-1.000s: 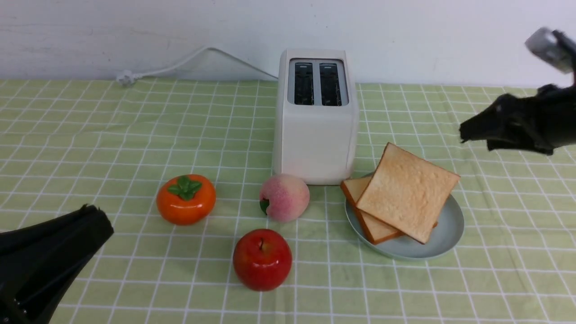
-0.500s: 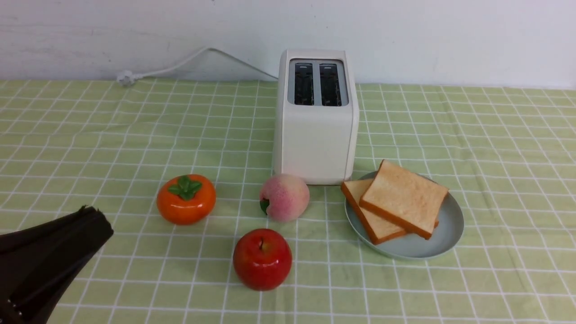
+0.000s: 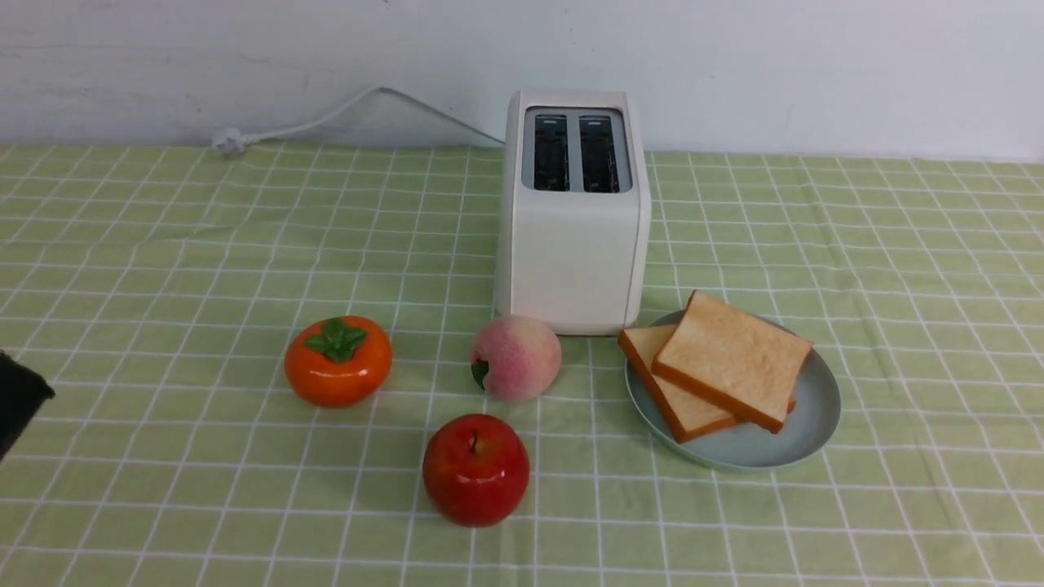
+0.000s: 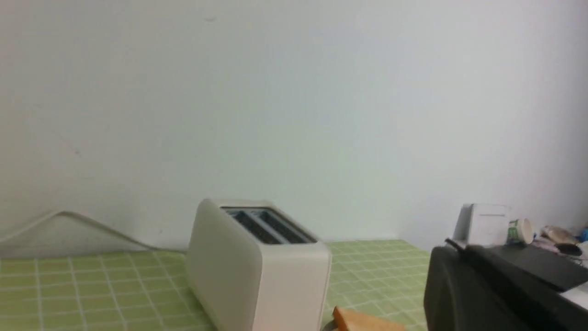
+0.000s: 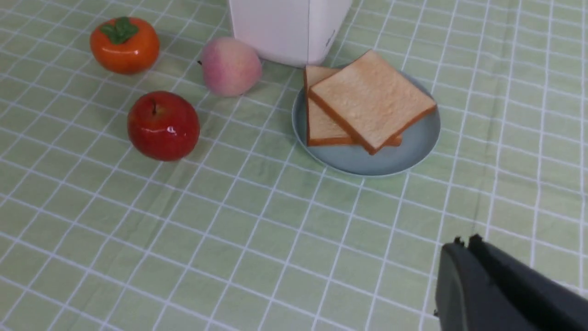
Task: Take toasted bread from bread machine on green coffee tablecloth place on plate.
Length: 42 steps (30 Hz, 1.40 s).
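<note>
We count two slices of toasted bread, both on the one plate, the upper overlapping the lower. The plate rests on the green coffee tablecloth, just beside the front right corner of the one bread machine, whose two slots show dark. We note three fruits in front: one peach, one persimmon, one apple. The left gripper and right gripper each have their fingers pressed together, gripping nothing, well apart from the plate.
</note>
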### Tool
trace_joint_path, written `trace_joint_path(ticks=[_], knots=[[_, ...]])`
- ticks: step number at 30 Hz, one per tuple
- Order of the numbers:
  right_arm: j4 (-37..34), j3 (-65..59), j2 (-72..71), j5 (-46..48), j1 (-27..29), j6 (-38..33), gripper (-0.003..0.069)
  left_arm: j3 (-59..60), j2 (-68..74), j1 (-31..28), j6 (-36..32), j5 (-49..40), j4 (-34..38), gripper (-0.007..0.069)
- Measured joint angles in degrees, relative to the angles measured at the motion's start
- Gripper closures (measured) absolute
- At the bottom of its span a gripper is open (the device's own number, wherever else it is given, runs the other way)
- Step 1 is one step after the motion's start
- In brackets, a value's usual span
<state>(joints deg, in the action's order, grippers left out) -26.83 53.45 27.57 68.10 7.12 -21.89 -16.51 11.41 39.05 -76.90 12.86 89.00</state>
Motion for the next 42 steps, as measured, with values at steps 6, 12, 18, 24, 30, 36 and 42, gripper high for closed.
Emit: trace_joint_path(ticks=[6,12,18,24,30,36,42], knots=[[-5.7,-15.4,-2.9,-14.8,-6.1,0.0,0.0659,3.4,0.0,0.0,-0.5,5.1,9.6,0.0638],[-8.9,-21.7,-2.9,-20.9,-6.5,0.0,0.0655,4.1,0.0,0.0,-0.5,6.8,11.5,0.0638],[-9.0,-22.9,-2.9,-18.7,-6.5,0.0,0.0650,4.1,0.0,0.0,-0.5,6.8,11.7,0.0638],[-8.5,-23.0,-3.0,-16.8,-6.5,0.0,0.0645,4.1,0.0,0.0,-0.5,6.8,11.7,0.0638],[-0.9,-30.9,-7.9,-31.0,-6.8,0.0,0.0678,4.1,0.0,0.0,-0.5,6.8,11.7,0.0638],[2.5,-48.1,-18.5,-51.4,-8.4,1.5,0.0678,4.1,0.0,0.0,-0.5,6.8,11.7,0.0638],[4.5,-54.9,-26.8,-52.6,-8.5,4.9,0.0678,4.1,0.0,0.0,-0.5,6.8,11.7,0.0636]])
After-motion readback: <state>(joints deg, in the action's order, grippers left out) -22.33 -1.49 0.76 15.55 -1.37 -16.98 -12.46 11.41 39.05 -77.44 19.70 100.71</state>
